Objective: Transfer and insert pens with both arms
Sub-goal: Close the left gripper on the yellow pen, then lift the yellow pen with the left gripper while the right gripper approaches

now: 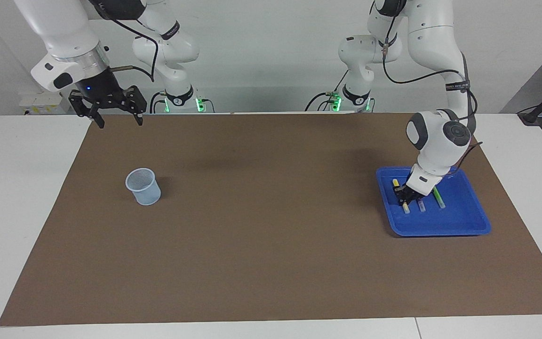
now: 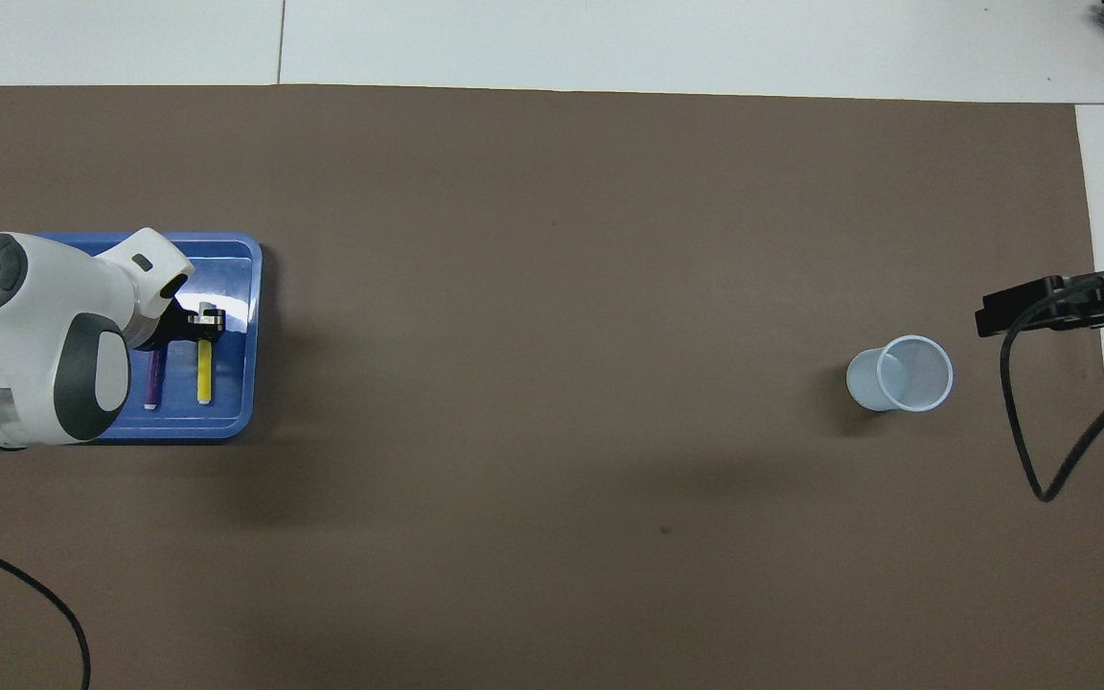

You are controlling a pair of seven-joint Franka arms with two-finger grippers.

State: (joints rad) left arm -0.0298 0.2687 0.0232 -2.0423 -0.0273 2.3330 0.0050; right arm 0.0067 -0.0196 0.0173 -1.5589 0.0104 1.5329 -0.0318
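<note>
Three pens lie side by side in the blue tray (image 1: 440, 227) at the left arm's end of the table. They are the yellow pen (image 1: 405, 208) (image 2: 204, 379), the purple pen (image 1: 421, 205) (image 2: 153, 379) and the green pen (image 1: 438, 198). My left gripper (image 1: 403, 195) (image 2: 206, 324) is down in the tray and shut on the yellow pen near one end. In the overhead view the left arm hides the green pen. My right gripper (image 1: 120, 124) (image 2: 1023, 309) hangs open and empty over the mat's edge at the right arm's end.
A pale blue plastic cup (image 1: 143, 187) (image 2: 901, 376) stands upright on the brown mat (image 1: 261, 226) toward the right arm's end. A black cable (image 2: 1041, 460) loops down from the right wrist. White tabletop borders the mat.
</note>
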